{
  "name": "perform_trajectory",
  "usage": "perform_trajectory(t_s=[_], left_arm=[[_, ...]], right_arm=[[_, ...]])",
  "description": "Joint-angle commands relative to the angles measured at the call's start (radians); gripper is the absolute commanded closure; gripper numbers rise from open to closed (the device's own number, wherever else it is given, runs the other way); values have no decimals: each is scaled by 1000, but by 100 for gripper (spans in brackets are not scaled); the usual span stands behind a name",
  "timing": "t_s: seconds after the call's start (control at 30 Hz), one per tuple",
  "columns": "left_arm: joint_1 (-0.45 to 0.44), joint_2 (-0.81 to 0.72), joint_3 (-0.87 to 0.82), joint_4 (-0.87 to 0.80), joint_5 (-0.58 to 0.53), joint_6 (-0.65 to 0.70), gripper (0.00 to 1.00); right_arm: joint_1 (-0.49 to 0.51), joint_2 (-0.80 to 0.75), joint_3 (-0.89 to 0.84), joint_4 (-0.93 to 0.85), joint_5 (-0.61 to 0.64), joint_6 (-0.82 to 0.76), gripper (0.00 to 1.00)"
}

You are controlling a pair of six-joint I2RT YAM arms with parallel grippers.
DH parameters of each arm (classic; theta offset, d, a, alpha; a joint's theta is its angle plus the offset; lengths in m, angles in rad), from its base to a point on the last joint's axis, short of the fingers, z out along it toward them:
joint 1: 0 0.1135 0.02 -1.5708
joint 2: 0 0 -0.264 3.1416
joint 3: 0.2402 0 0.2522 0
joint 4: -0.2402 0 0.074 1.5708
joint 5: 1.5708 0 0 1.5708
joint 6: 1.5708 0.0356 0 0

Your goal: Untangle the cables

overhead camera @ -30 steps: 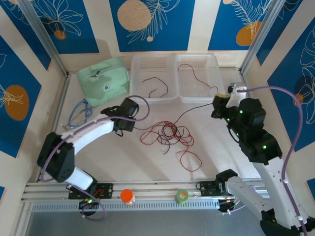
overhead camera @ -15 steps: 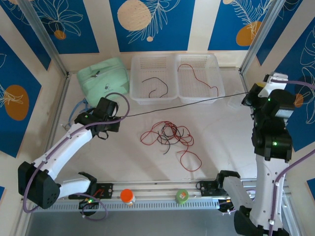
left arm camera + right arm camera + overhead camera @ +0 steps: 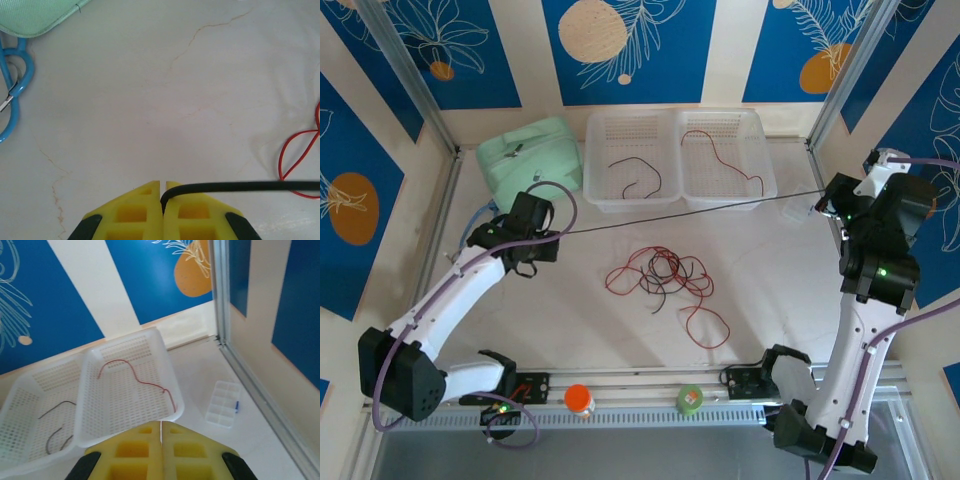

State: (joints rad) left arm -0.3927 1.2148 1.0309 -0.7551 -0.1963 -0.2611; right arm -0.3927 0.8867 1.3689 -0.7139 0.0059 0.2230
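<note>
Left gripper: yellow jaws clenched on end of thin black wire. Right gripper: jaws pressed together. Top view shows wire's far end running into it, so judged grasped. Wire stretched taut between arms, passing beyond tangle of red and black wires at table centre. Further out: white perforated plastic basket holds curly red wire; twin basket holds dark wire. Judgement: two sorted, one freed but not yet binned, tangle left.

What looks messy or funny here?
A black cable is stretched straight between the left gripper and the right gripper, and the other red and black cables lie in a tangled heap mid-table.
</note>
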Motion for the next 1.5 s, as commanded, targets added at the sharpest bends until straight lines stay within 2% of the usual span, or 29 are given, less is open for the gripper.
perform_trajectory(t_s=[0.0,0.13,0.4,0.63,0.8,1.13,1.4,1.43,1.47], left_arm=[[49,11,47,-109,-32,-23,100],[46,44,180,-118,37,-9,100],[11,174,503,-115,185,27,100],[-27,370,729,-109,198,54,100],[-28,543,898,-79,161,51,100],[-28,839,1085,157,142,10,100],[-28,1059,1215,244,126,9,100],[-28,1081,1224,246,130,9,99],[-28,1107,1233,246,141,8,93]], right_arm=[[-23,-7,12,139,-30,66,100],[62,13,16,157,-123,94,100],[347,139,83,235,-176,61,100],[553,351,225,292,-139,-14,100],[619,558,379,325,-93,-63,100],[638,1009,688,387,-89,-39,100],[700,1400,1105,235,-108,-56,100],[709,1429,1124,228,-108,-54,100],[716,1452,1130,230,-111,-53,100]])
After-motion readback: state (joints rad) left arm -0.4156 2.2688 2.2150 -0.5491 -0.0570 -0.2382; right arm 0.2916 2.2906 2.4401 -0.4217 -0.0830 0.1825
